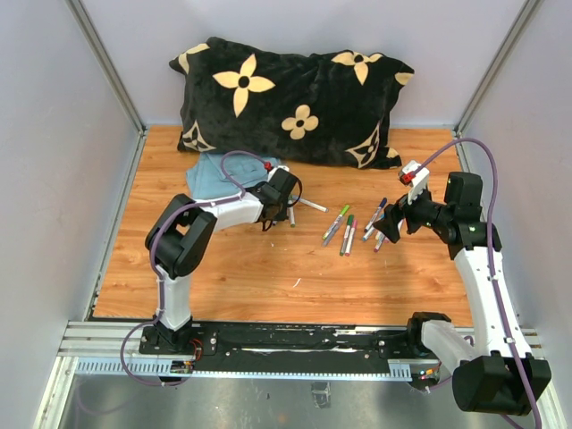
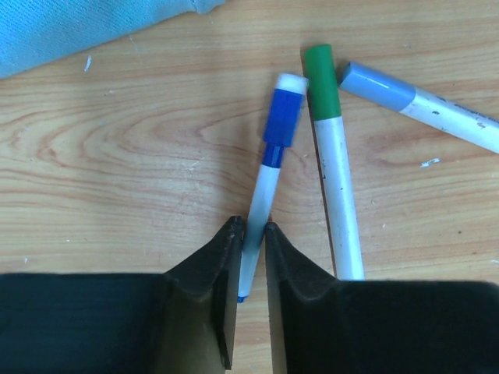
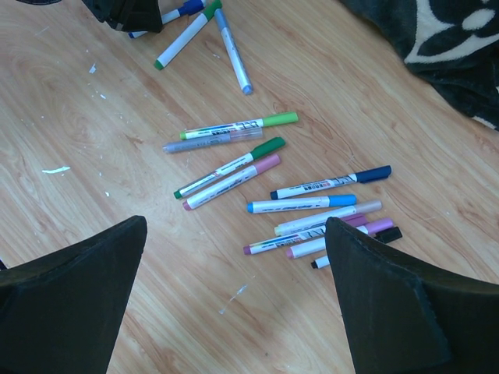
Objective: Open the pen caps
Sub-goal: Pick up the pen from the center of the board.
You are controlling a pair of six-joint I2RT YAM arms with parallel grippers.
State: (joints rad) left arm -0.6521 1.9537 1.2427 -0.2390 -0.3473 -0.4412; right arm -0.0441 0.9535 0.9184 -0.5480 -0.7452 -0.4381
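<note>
My left gripper [image 2: 251, 227] is closed on the white barrel of a pen [image 2: 263, 187] that lies on the wood, its blue cap [image 2: 282, 121] pointing away from me. Beside it lie a pen with a green cap [image 2: 320, 78] and one with a light blue cap [image 2: 376, 84]. My right gripper [image 3: 236, 234] hangs open above the table, nothing between its fingers. Below and beyond it lies a loose group of several capped pens, among them a light green cap [image 3: 279, 119], a pink cap [image 3: 267, 162], a dark blue cap [image 3: 373, 173] and a black cap [image 3: 388, 234].
A black pillow with cream flowers [image 1: 295, 98] fills the back of the table. A blue cloth [image 1: 214, 174] lies in front of it at the left, close to the left gripper [image 1: 284, 207]. The pen group [image 1: 353, 228] sits between both arms.
</note>
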